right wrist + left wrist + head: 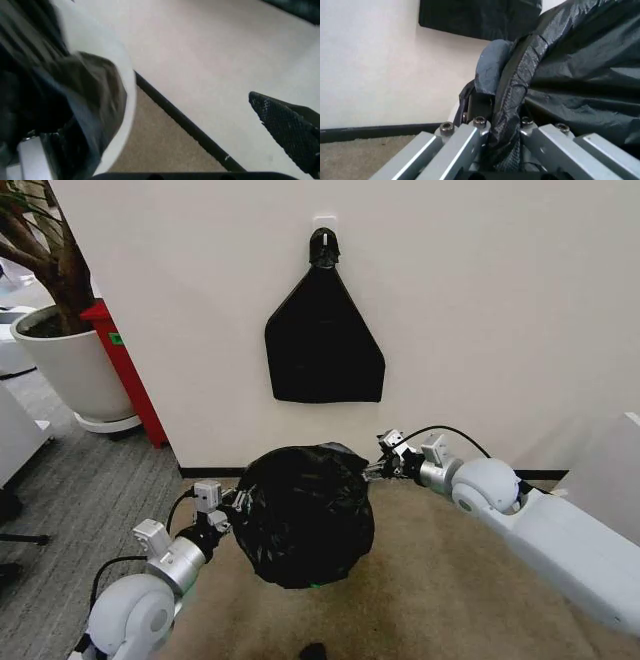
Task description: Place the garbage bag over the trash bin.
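Bag: crinkly glossy black plastic garbage bag (305, 515) domed over bin | my left claw (232, 510) pinching its edge | my right claw (375, 470) spread, one finger inside the cream-white round plastic bin's rim (122, 112).

One garbage bag (305, 515), two tools (228, 510) (375, 465)

Found no readable text, brand or number anywhere. Saw a small green label (116, 338), left of frame; illegible.

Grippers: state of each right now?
Left end effector: closed on the garbage bag.
Right end effector: at the bag's far edge; open.
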Controlling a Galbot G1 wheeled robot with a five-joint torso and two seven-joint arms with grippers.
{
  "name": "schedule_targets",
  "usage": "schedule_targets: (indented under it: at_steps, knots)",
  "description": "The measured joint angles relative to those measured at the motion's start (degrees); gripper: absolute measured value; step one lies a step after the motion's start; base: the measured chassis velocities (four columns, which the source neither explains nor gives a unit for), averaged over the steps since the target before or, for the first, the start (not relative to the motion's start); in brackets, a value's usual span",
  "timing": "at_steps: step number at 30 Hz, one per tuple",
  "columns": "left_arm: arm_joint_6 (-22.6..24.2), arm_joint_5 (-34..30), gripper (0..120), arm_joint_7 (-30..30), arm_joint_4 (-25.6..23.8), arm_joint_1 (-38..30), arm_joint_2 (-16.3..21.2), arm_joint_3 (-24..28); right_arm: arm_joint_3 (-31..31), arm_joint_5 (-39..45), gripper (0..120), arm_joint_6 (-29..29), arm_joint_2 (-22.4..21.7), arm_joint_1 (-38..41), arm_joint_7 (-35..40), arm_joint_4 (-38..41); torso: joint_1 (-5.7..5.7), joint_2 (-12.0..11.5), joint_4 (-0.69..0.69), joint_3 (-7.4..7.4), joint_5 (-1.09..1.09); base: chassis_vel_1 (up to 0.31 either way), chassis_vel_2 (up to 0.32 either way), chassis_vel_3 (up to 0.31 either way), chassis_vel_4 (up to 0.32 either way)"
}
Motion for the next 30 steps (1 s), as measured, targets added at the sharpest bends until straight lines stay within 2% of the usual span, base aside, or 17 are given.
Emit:
schedule_targets:
  at_steps: [10, 21, 30]
  knots:
    - [-0.5, 0.1, 1, 0.4, -0.7, 1.0, -0.8, 0.2, 0.4, 0.2, 100, 0.4, 1.2, 0.8, 0.0, -3.5, 0.0, 0.0, 0.0, 0.0, 0.0, 0.0, 0.0, 0.0, 0.0]
    - [-1.2, 0.2, 1, 0.4, 3.6, -0.1, -0.9, 0.7, 1.4, 4.5, 100, -0.1, 0.2, 0.1, 1.4, 5.8, 0.0, 0.0, 0.01, 0.0, -0.02, 0.0, 0.0, 0.0, 0.0]
    - [-1.5, 0.2, 1, 0.1, 5.2, -0.5, -1.0, 0.6, 1.8, 5.5, 100, 0.0, -0.9, -0.3, 1.5, 8.6, 0.0, 0.0, 0.0, 0.0, -0.01, 0.0, 0.0, 0.0, 0.0]
